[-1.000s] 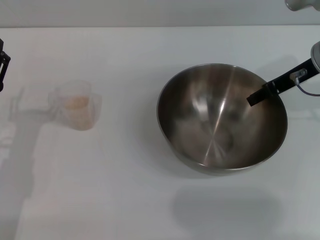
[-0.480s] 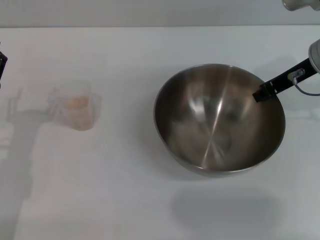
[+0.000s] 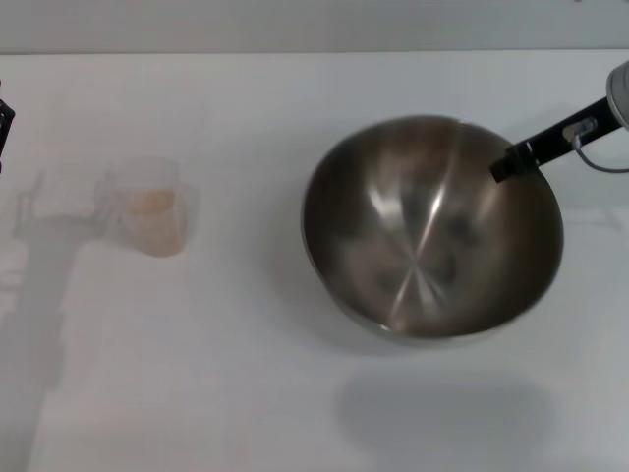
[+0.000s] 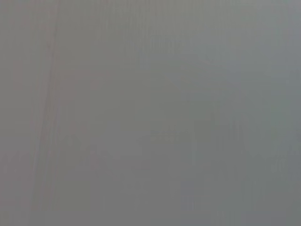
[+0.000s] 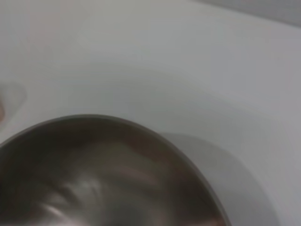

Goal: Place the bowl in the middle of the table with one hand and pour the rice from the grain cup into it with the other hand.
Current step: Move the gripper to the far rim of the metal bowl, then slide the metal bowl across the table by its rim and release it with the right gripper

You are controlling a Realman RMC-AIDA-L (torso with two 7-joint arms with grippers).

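Note:
The steel bowl point(image 3: 423, 236) is right of the table's point(image 3: 246, 393) middle, its far rim tipped up a little. My right gripper point(image 3: 501, 169) reaches in from the right edge and grips the bowl's far right rim, with one dark finger point(image 3: 536, 149) showing inside. The right wrist view shows the bowl's rim point(image 5: 141, 129) and shiny inside close up. The clear grain cup point(image 3: 147, 211) stands on the left with rice point(image 3: 149, 203) in it. My left gripper point(image 3: 3, 123) is a dark bit at the left edge, apart from the cup.
The table's far edge point(image 3: 295, 51) runs along the top of the head view. A soft shadow point(image 3: 442, 413) lies on the table in front of the bowl. The left wrist view shows only plain grey.
The bowl has shifted slightly left and tipped, its far rim rising with my right gripper. The finger has moved up toward the far rim. Cup and left arm unchanged.

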